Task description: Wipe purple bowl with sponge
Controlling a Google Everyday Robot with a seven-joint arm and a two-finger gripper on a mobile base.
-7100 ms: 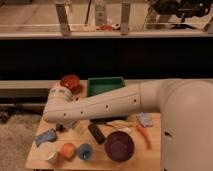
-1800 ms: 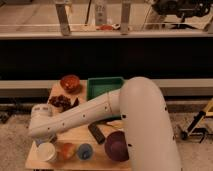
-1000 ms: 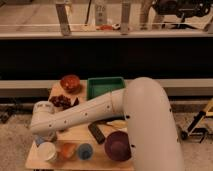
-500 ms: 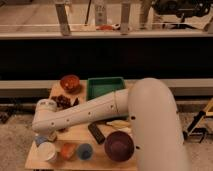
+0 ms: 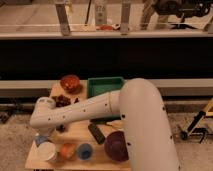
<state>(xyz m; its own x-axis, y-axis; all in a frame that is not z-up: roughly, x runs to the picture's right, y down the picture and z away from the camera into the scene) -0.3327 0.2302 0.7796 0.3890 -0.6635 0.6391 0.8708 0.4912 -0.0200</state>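
Note:
The purple bowl (image 5: 118, 145) stands on the front right of the small wooden table (image 5: 76, 131). My white arm (image 5: 95, 109) reaches from the right across the table to its left side. Its wrist end (image 5: 43, 114) hangs over the front left corner. The gripper (image 5: 42, 137) points down there, just above the blue sponge behind a white cup (image 5: 48, 151), well to the left of the bowl. I can make out part of the sponge; the arm hides much of the table's middle and left.
A red-brown bowl (image 5: 70, 82) and a green tray (image 5: 105, 86) stand at the back. Dark food (image 5: 62, 101) lies behind the arm. A black oblong object (image 5: 96, 133) lies beside the purple bowl. An orange (image 5: 67, 150) and a blue cup (image 5: 85, 151) stand at the front.
The arm has swung down from the table's back left to its front left corner. In the last second the wrist end has drifted slightly right.

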